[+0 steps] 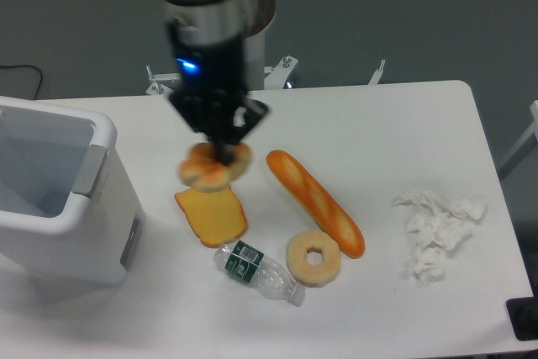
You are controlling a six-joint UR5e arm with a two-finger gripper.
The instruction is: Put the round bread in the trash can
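The round bread is an orange-brown bun with pale patches, blurred, held above the table near the middle. My gripper is shut on the round bread from above, its black fingers pressed into the bun's top. The trash can is a large white boxy bin with a grey inside, standing at the left edge of the table, to the left of the gripper and the bun.
A flat orange toast slice lies just under the bun. A long orange baguette, a pale ring-shaped bread, a clear plastic bottle and crumpled white tissue lie to the right and front.
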